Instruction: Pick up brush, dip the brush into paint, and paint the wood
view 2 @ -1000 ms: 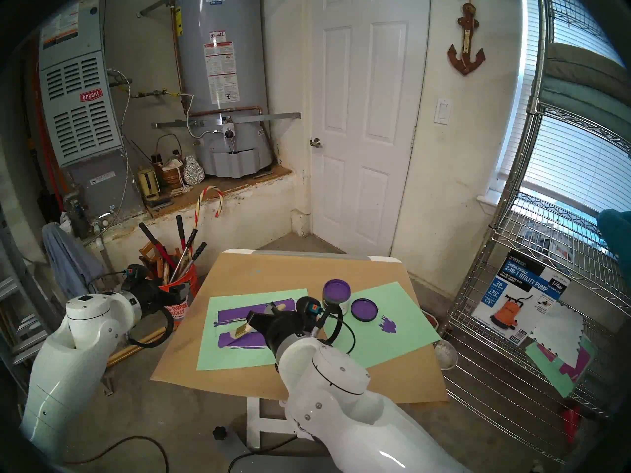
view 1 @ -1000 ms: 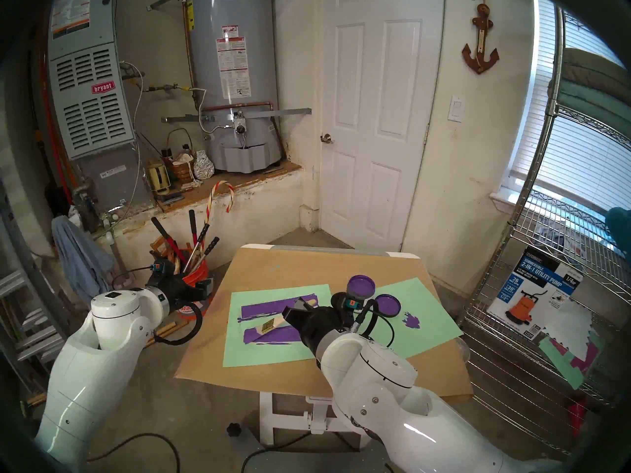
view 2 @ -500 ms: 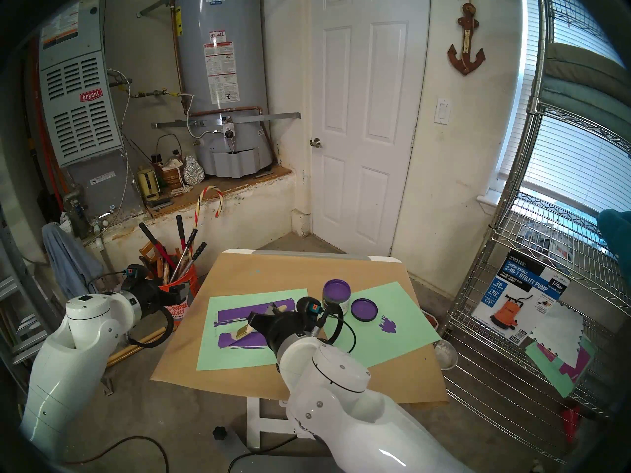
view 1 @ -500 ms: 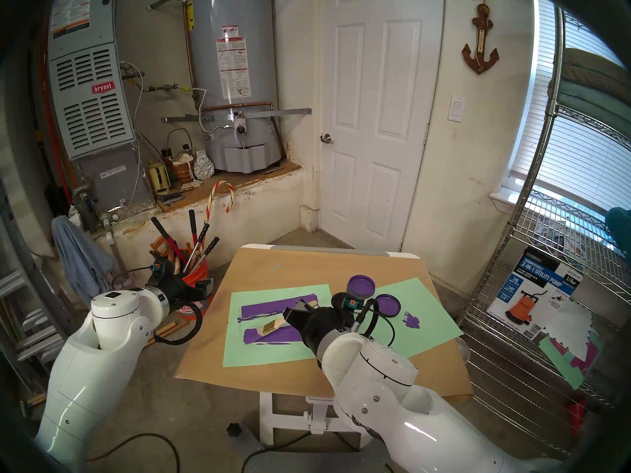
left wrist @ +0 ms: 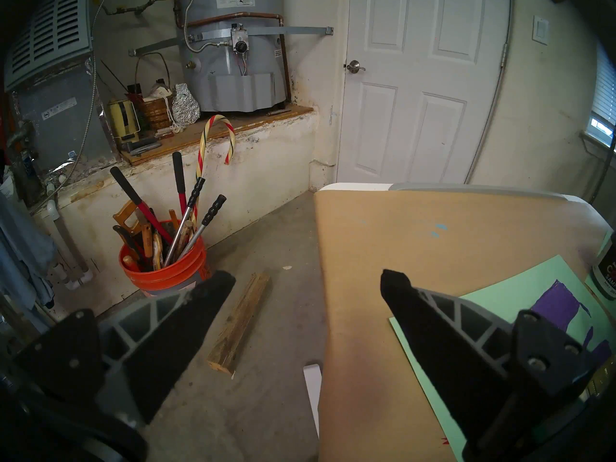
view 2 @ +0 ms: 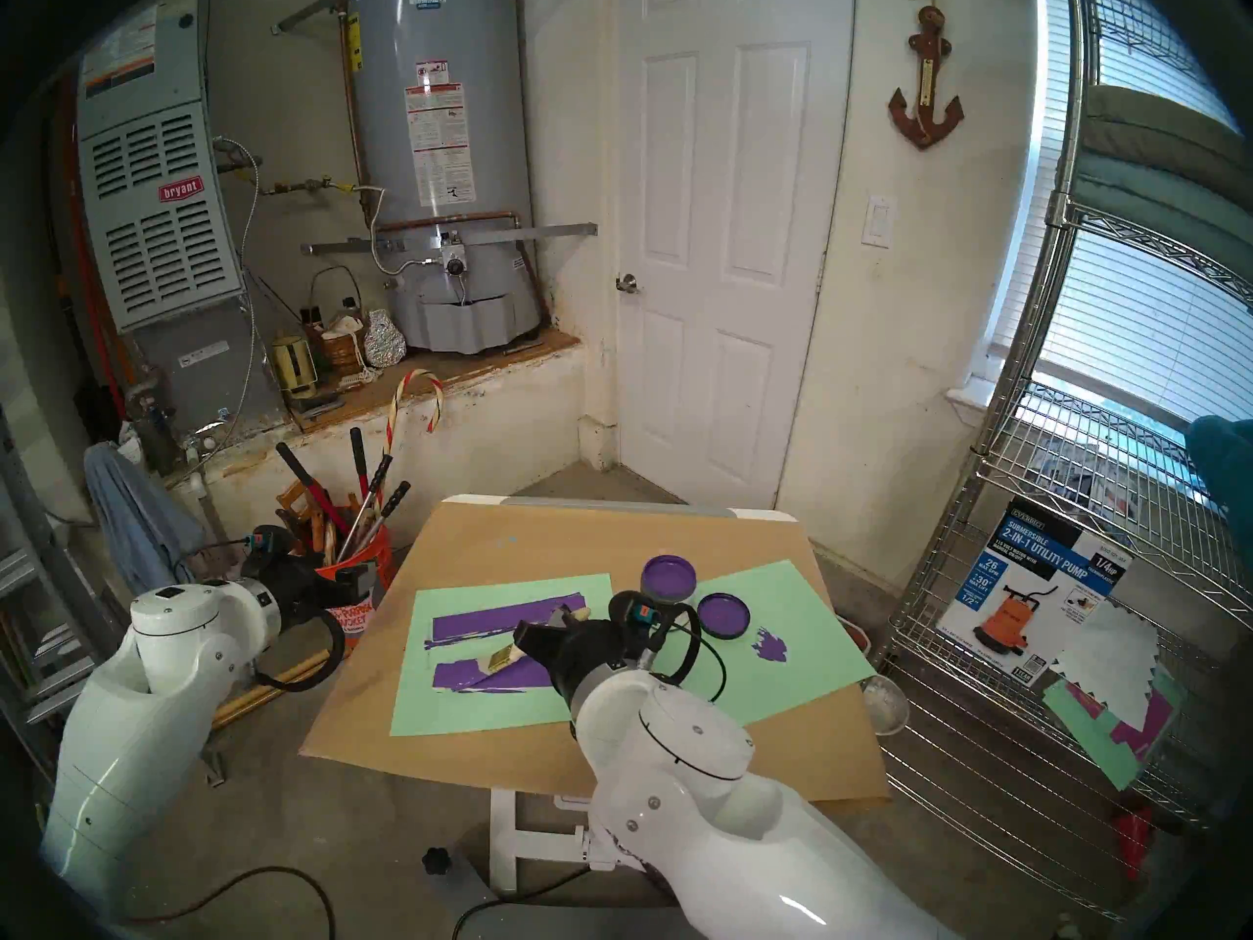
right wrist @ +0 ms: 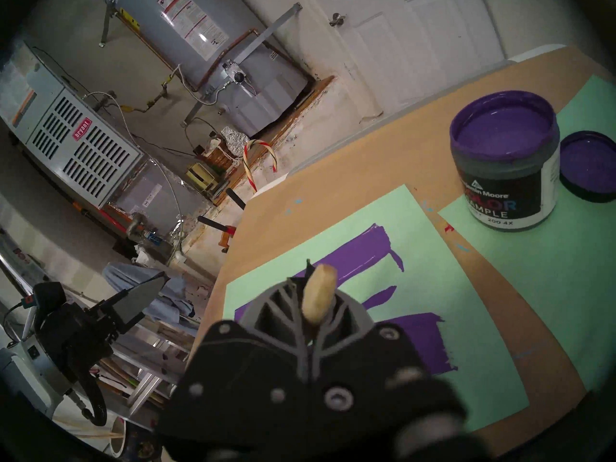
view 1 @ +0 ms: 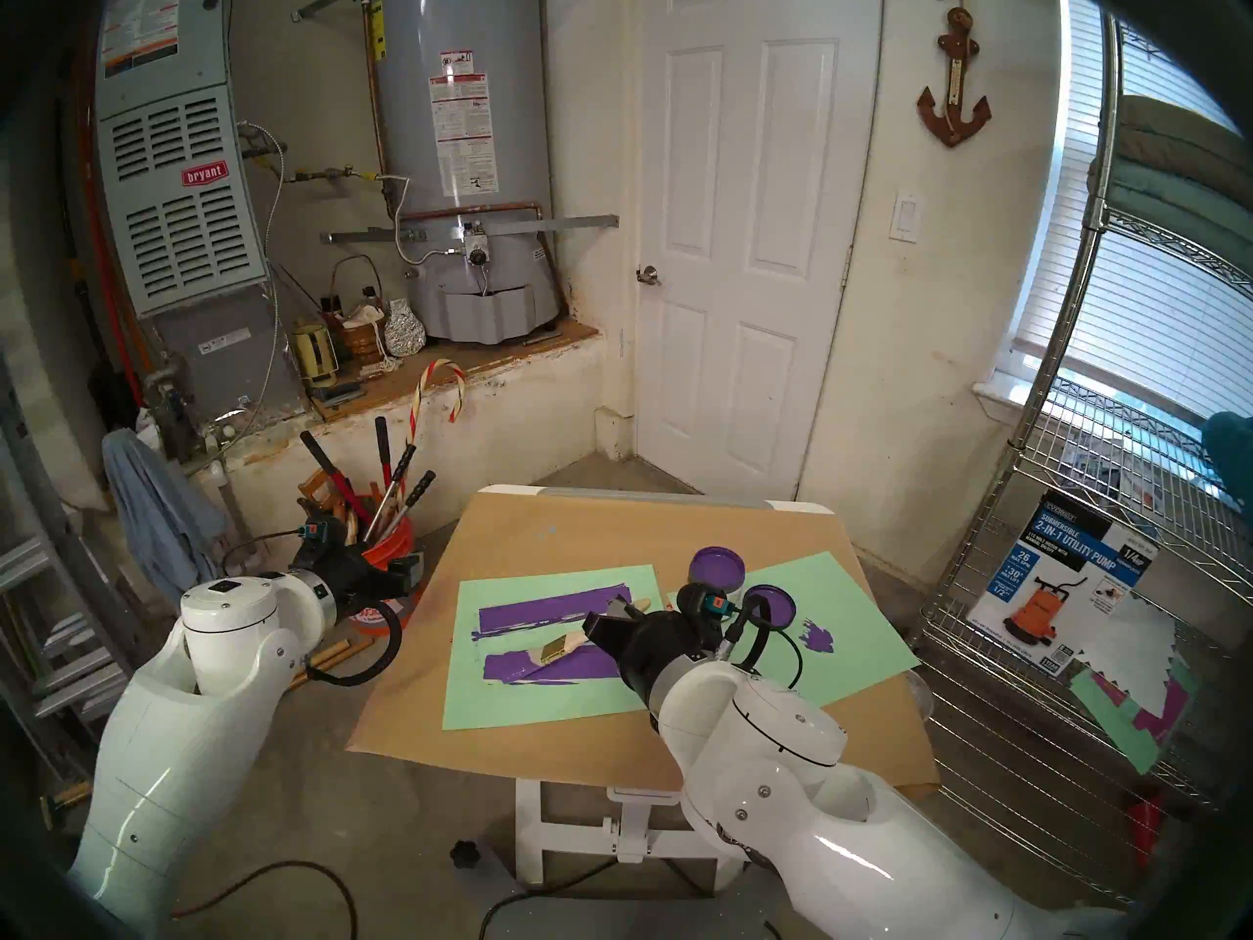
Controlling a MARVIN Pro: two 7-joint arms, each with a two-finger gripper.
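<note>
My right gripper [view 1: 605,625] is shut on the brush [view 1: 557,647] at its pale handle. The handle's end sticks out behind the fingers [right wrist: 319,293]. The gold ferrule points left and down, with the bristles resting on a narrow glossy stripe of purple paint on the left green sheet. The stripe also shows in the right head view [view 2: 468,675]. The open jar of purple paint [view 1: 717,565] [right wrist: 503,144] stands behind the right wrist. My left gripper [left wrist: 306,281] is open and empty, off the table's left side [view 1: 405,571].
Another purple paint stripe lies just behind the first one. The purple-smeared lid [view 1: 771,606] and a purple blotch [view 1: 818,637] are on the right green sheet [view 1: 861,654]. An orange tool bucket [view 1: 388,546] stands left of the table, and a wire shelf [view 1: 1058,647] stands on the right.
My right gripper has drawn the brush a little to the right along the paint stripe. The left arm has not moved.
</note>
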